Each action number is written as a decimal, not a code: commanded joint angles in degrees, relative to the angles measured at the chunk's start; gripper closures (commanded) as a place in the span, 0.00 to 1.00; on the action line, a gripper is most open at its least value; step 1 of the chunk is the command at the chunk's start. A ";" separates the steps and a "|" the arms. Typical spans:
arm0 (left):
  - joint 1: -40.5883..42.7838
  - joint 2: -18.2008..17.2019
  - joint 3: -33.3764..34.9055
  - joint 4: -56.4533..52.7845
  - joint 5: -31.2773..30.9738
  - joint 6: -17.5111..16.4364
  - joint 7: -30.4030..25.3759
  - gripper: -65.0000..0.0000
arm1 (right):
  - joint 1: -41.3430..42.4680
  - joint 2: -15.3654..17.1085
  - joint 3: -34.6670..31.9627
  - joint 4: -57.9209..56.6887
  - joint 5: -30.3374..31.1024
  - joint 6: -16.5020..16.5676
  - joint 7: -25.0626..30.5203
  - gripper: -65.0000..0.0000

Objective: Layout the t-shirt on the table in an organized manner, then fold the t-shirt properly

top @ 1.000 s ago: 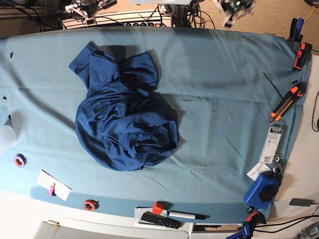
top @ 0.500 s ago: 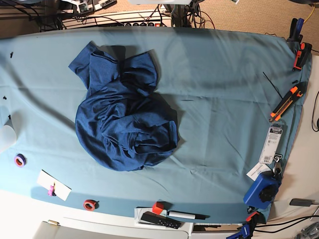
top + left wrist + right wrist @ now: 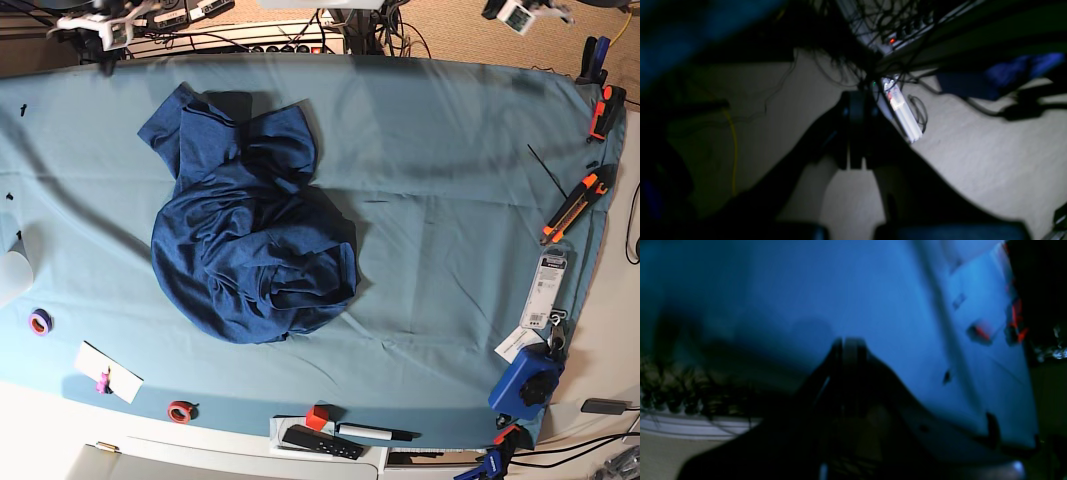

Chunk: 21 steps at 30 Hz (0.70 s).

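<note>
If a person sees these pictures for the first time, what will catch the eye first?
First, the dark navy t-shirt, crumpled in a heap left of centre on the table with its light teal cloth. Next, the bright tools along the right edge: an orange utility knife and a blue clamp. Both wrist views are dark and blurred; each shows a shut end effector holding nothing.

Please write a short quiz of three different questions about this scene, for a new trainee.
1. True or false: the t-shirt lies flat and spread on the table.
2. The right pincer is: A open, B shut, C holding the shirt?
3. Which colour is the cutter near the table's edge?

Key: 1 false, it is crumpled; 2 B; 3 orange and black.
</note>
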 commanded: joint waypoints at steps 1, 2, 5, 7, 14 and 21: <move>0.63 -0.46 -2.12 2.27 -1.53 -0.94 -1.49 1.00 | -0.98 0.48 1.84 2.25 0.04 0.48 1.22 1.00; 0.57 -0.42 -3.91 3.52 -3.08 -2.16 -1.53 1.00 | -1.05 0.48 3.23 3.74 0.50 2.19 0.94 1.00; 0.02 -0.44 -8.33 6.47 -6.80 -5.57 -1.53 1.00 | -1.01 0.37 7.23 7.61 3.10 10.03 -0.22 1.00; -1.55 -0.42 -10.62 7.17 -7.74 -8.66 -1.60 1.00 | -0.85 0.00 9.79 10.21 4.76 16.72 -0.26 1.00; -10.38 -0.09 -12.63 7.19 -7.93 -11.19 -2.58 1.00 | 3.74 -0.37 13.14 17.97 5.79 35.36 -7.15 1.00; -16.55 2.32 -12.63 7.19 -8.00 -11.54 -2.03 1.00 | 12.94 -6.62 13.16 19.12 5.64 37.75 -10.51 1.00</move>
